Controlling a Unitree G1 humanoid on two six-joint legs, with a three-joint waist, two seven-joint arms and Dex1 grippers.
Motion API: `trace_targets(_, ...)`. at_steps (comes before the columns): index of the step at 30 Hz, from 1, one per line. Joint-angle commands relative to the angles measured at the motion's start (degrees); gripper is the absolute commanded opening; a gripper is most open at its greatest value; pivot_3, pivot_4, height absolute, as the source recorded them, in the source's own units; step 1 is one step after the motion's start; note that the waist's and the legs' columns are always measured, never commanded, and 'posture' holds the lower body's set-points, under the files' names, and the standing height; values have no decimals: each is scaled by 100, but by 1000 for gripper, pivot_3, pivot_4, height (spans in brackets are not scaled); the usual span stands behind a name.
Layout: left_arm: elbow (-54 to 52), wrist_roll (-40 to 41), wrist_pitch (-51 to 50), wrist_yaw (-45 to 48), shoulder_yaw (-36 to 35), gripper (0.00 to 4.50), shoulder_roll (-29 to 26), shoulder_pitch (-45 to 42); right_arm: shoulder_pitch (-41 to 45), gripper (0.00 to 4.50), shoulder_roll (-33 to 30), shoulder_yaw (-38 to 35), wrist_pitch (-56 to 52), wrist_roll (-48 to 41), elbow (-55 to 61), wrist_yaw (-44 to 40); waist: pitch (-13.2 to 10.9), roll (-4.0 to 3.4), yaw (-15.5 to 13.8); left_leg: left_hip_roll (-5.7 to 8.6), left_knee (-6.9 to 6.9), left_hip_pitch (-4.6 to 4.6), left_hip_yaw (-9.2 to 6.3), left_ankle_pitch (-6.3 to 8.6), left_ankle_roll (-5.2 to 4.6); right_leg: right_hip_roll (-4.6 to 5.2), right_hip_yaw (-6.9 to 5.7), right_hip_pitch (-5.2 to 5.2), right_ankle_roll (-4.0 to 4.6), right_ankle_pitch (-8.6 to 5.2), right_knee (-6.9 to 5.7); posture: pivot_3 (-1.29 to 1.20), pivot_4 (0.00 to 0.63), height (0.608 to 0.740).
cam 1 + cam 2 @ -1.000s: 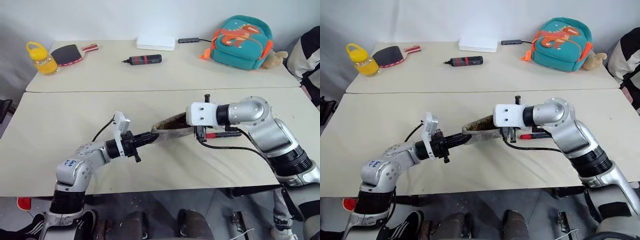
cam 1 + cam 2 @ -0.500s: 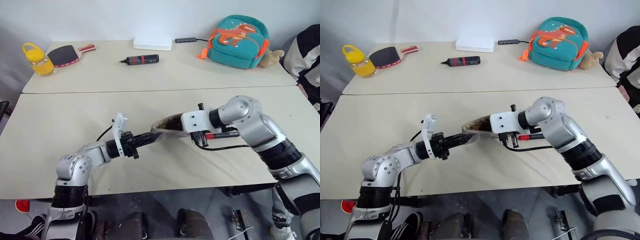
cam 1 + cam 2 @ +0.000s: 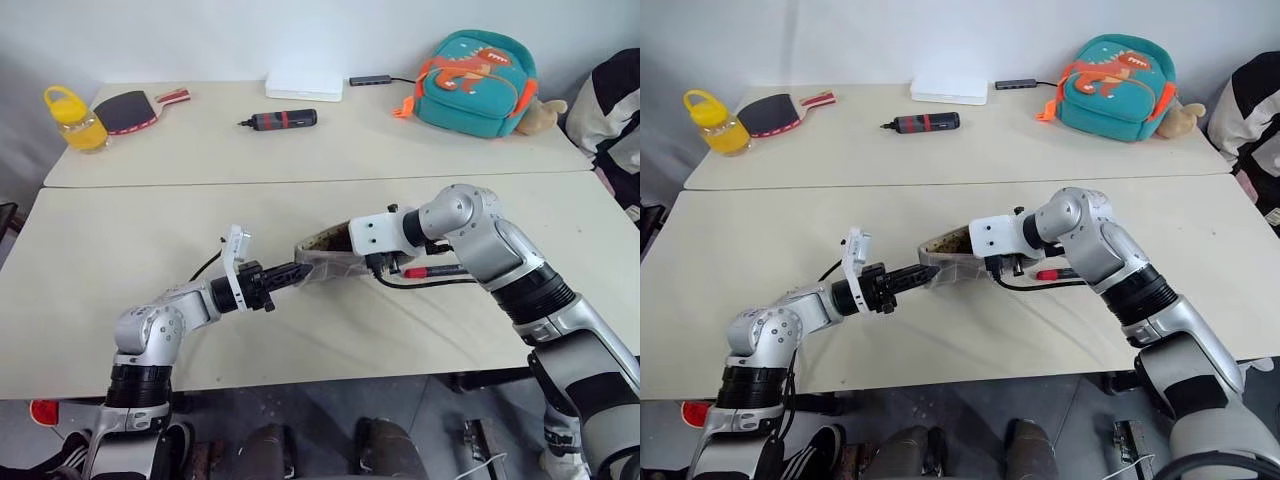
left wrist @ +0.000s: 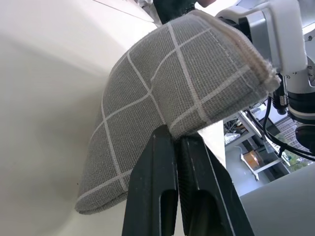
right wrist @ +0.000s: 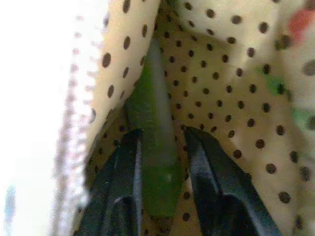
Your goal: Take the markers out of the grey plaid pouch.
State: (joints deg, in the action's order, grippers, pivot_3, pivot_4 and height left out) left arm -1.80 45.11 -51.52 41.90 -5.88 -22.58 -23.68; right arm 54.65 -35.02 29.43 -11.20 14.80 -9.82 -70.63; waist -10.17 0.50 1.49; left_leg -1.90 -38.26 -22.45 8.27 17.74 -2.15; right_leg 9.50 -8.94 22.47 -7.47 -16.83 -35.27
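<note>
The flat grey plaid fabric pouch (image 4: 167, 93) is being pinched by the left gripper (image 4: 177, 147), while a slim green marker (image 5: 155, 162) is being straddled inside it between the right gripper's (image 5: 162, 142) parted fingers.

Right gripper (image 5: 162, 147) fingertips sit hidden inside the grey plaid pouch (image 3: 330, 262) in head views. Green marker (image 5: 155, 147) blurred; contact with fingers undetermined.

Even, soft, bright light falls on the table (image 3: 120, 250), with faint shadows under both arms. Inside the pouch the right wrist view is blurred, and its nine o'clock edge is glared out white.
</note>
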Motion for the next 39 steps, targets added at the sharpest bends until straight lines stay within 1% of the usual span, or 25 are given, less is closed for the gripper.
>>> trace_targets(1, -118, -42, 156, 78, -2, 0, 5, 52, -38, 1238, 3, -32, 164, 118, 34, 63, 0, 0, 7, 0, 0, 0, 0, 0, 0, 0, 0, 0, 0, 0, 0, 0, 150, 740)
trace_targets(9, -223, -79, 221, 49, 46, 0, 23, 116, -159, 1238, 77, 28, 225, 214, -137, 5, 0, 0, 11, -1, 0, 2, 1, 0, 0, 0, 1, 0, 0, 0, -2, 0, 150, 740)
trace_targets(12, -287, -79, 233, 35, 86, 0, 35, 125, -206, 1238, 177, -33, -128, 113, -86, -133, 0, 0, 13, -2, 0, 4, 1, 0, 1, 0, 1, 0, 0, 0, -5, 0, 150, 740)
trace_targets(15, -278, -73, 248, 18, 83, 0, 44, 105, -215, 1821, 210, -25, -189, 170, -87, -120, 0, 0, 14, -4, -1, 6, 1, 0, 1, 0, 3, 0, 0, 0, -9, 0, 150, 740)
trace_targets(17, -278, -75, 258, 14, 82, 0, 47, 105, -185, 2441, 220, 18, 52, 332, -163, 86, 0, 0, 14, -4, -2, 6, 1, -1, 2, 0, 4, 0, 0, 0, -9, 0, 150, 740)
trace_targets(34, -405, -77, 274, -66, 82, 0, 122, 214, -296, 2441, 489, 106, 303, 546, -642, 262, 0, 0, 22, -5, -1, 9, 2, -1, 3, 0, 5, -1, 1, -1, -12, 0, 150, 740)
trace_targets(37, -428, -93, 296, -90, 103, 0, 162, 209, -345, 1875, 530, 107, 286, 524, -698, 262, 0, 0, 22, -5, -2, 12, 2, -1, 3, 0, 6, -4, 1, -1, -14, 0, 150, 740)
trace_targets(39, -438, -109, 301, -89, 110, 0, 170, 210, -347, 1214, 528, 88, 348, 536, -679, 302, 0, 0, 21, -5, -2, 12, 2, -1, 3, 0, 6, -4, 1, -1, -14, 0, 150, 740)
